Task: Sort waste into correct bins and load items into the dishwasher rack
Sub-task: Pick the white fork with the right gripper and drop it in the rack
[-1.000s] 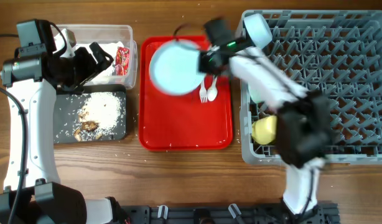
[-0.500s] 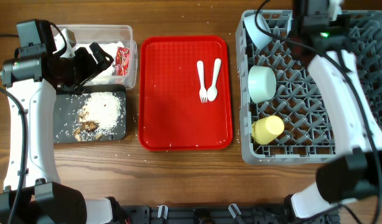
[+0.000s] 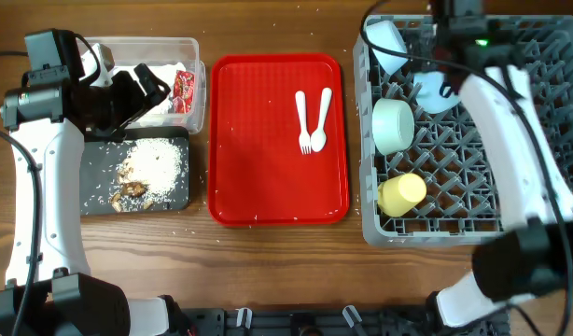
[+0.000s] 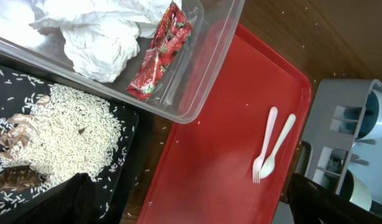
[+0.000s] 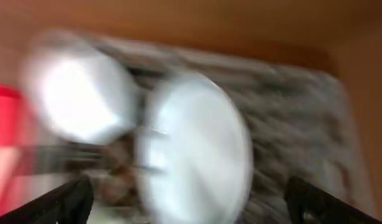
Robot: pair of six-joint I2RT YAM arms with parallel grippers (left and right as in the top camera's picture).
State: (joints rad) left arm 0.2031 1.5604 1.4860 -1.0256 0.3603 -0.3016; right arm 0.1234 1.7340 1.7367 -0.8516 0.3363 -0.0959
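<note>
Overhead, the light blue round plate [image 3: 434,91] sits in the grey pegged plastic rack [image 3: 538,56]. Left gripper [image 4: 191,205] and right gripper [image 5: 191,205] gape empty. Only the white plastic fork [image 3: 305,126] and spoon [image 3: 322,107], on the red tray [image 3: 258,140], look left to load.

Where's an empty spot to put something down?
The red tray is bare left of the fork and spoon. Bare table runs below it. Crowded: the rack left side, with bowls and yellow cup, and the black tray, covered in rice.
</note>
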